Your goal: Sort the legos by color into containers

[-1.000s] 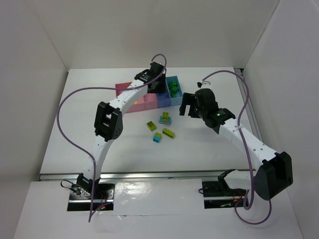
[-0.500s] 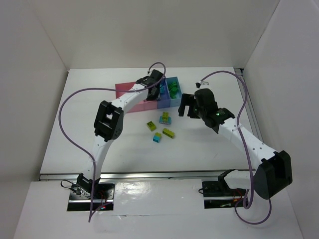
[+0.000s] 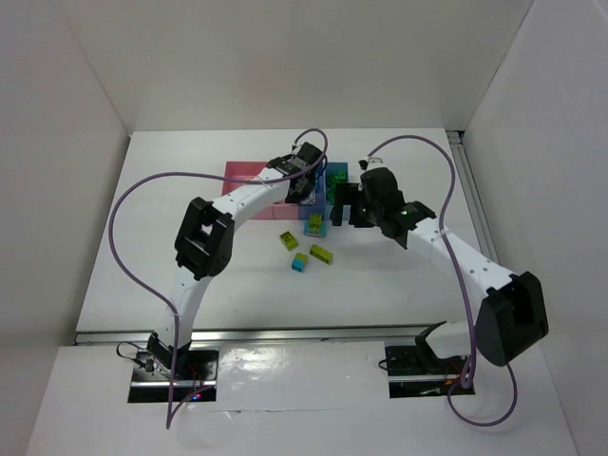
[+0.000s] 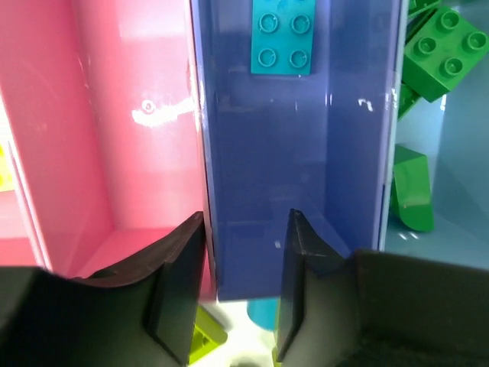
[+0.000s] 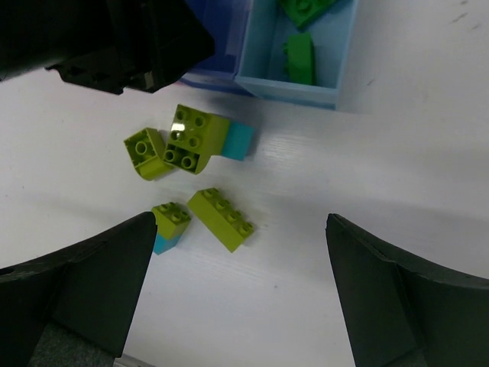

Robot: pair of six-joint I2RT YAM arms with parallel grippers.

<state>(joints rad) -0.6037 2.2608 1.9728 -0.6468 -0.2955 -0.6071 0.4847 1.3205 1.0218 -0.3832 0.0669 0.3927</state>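
Note:
The containers are a row of joined bins: pink [image 4: 114, 115], blue-violet [image 4: 298, 153] holding one cyan brick [image 4: 283, 34], and light blue [image 5: 263, 46] holding dark green bricks [image 4: 443, 53]. My left gripper [image 4: 244, 218] is open and empty, just above the blue-violet bin's near wall; it also shows in the top view [image 3: 309, 190]. My right gripper [image 5: 243, 229] is wide open and empty above the loose legos, and shows in the top view [image 3: 342, 211]. On the table lie a long lime brick [image 5: 220, 219], a lime-on-cyan brick [image 5: 170, 225], a lime curved brick [image 5: 149, 153] and a lime brick joined to cyan [image 5: 195, 141].
The bins' row [image 3: 249, 173] stands at the table's middle back. White walls close in the table on three sides. Purple cables loop over both arms. The two grippers are close together near the bins' right end.
My left gripper has moved toward the near side of the bins, to the blue-violet bin's front wall. My right gripper has moved left, closer to the bins and over the loose legos.

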